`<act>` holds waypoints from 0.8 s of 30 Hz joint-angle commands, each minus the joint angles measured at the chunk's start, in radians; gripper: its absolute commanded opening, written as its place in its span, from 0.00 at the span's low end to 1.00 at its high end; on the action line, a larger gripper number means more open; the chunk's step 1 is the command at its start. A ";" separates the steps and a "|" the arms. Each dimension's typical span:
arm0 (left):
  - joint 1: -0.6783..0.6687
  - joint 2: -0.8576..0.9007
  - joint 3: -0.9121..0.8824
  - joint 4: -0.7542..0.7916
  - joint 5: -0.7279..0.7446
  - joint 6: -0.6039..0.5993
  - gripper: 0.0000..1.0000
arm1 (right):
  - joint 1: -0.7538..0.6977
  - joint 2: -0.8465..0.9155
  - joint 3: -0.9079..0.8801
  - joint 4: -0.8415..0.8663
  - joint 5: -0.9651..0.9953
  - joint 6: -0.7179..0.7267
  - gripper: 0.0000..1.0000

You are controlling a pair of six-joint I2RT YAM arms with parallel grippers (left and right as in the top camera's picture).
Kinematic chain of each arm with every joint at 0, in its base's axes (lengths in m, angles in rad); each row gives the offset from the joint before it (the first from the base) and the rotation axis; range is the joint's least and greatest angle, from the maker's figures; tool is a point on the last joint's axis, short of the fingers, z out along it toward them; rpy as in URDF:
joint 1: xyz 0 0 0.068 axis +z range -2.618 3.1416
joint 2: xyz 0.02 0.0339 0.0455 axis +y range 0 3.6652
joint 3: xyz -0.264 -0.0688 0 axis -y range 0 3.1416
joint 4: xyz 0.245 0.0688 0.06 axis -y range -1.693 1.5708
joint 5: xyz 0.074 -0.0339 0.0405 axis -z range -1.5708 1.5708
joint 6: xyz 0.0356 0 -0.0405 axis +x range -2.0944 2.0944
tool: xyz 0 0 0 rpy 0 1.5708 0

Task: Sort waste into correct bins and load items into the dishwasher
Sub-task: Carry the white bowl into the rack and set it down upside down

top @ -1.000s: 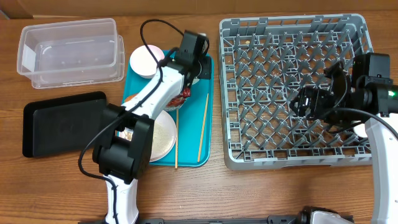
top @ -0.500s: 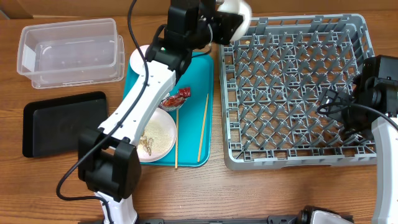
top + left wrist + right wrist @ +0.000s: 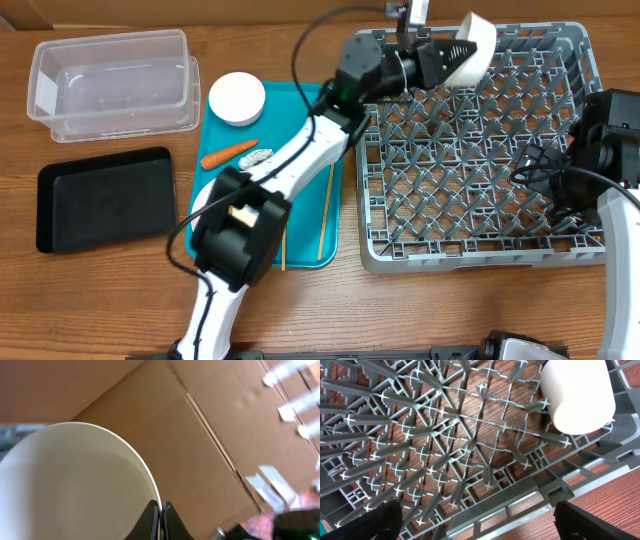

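left arm (image 3: 292,163) and right arm (image 3: 612,150): white links, black joint housings, looping black cables (image 3: 300,48)

White bowl (image 3: 474,42) in left claw (image 3: 447,60) over grey dish rack (image 3: 480,160)

Bright even light; blurry left-wrist view

White bowl (image 3: 473,42) tilted above grey rack (image 3: 452,185)
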 commanded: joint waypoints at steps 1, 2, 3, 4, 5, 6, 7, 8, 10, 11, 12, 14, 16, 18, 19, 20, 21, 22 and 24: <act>-0.010 0.054 0.008 0.017 -0.078 -0.138 0.04 | -0.005 -0.008 0.018 0.005 0.008 0.008 1.00; -0.011 0.066 0.008 0.019 -0.082 -0.146 0.04 | -0.005 -0.008 0.018 0.005 0.008 0.008 1.00; -0.011 0.077 0.008 0.019 -0.086 -0.160 0.04 | -0.005 -0.008 0.018 0.005 0.008 0.008 1.00; -0.012 0.085 0.008 0.018 -0.090 -0.175 0.04 | -0.005 -0.008 0.018 0.005 0.008 0.008 1.00; -0.012 0.093 0.008 0.018 -0.094 -0.187 0.04 | -0.005 -0.008 0.018 0.005 0.008 0.008 1.00; -0.012 0.099 0.008 0.015 -0.104 -0.204 0.04 | -0.005 -0.008 0.018 0.005 0.008 0.008 1.00; -0.012 0.104 0.008 0.013 -0.113 -0.209 0.04 | -0.005 -0.008 0.018 0.005 0.008 0.008 1.00; -0.013 0.107 0.008 0.013 -0.124 -0.223 0.04 | -0.005 -0.008 0.018 0.005 0.008 0.008 1.00; -0.014 0.111 0.008 0.008 -0.146 -0.241 0.04 | -0.005 -0.008 0.018 0.005 0.007 0.008 1.00; -0.014 0.111 0.008 -0.005 -0.156 -0.241 0.04 | -0.005 -0.008 0.018 0.005 0.003 0.008 1.00; -0.015 0.111 0.008 -0.021 -0.168 -0.242 0.04 | -0.005 -0.008 0.018 0.005 -0.004 0.008 1.00; -0.018 0.111 0.008 -0.047 -0.187 -0.269 0.04 | -0.005 -0.008 0.018 0.005 -0.008 0.008 1.00; -0.024 0.111 0.008 -0.085 -0.215 -0.303 0.04 | -0.005 -0.008 0.018 0.005 -0.008 0.008 1.00; -0.035 0.111 0.008 -0.090 -0.239 -0.320 0.04 | -0.005 -0.008 0.018 0.005 -0.008 0.008 1.00; -0.040 0.111 0.008 -0.090 -0.246 -0.320 0.04 | -0.005 -0.008 0.018 0.005 -0.008 0.008 1.00; -0.047 0.111 0.008 -0.090 -0.251 -0.319 0.04 | -0.005 -0.008 0.018 0.005 -0.008 0.008 1.00; -0.051 0.111 0.008 -0.091 -0.251 -0.319 0.04 | -0.005 -0.008 0.018 0.005 -0.008 0.008 1.00; -0.056 0.111 0.008 -0.092 -0.249 -0.315 0.04 | -0.005 -0.008 0.018 0.005 -0.008 0.008 1.00; -0.057 0.111 0.008 -0.085 -0.245 -0.316 0.04 | -0.005 -0.008 0.018 0.005 -0.008 0.008 1.00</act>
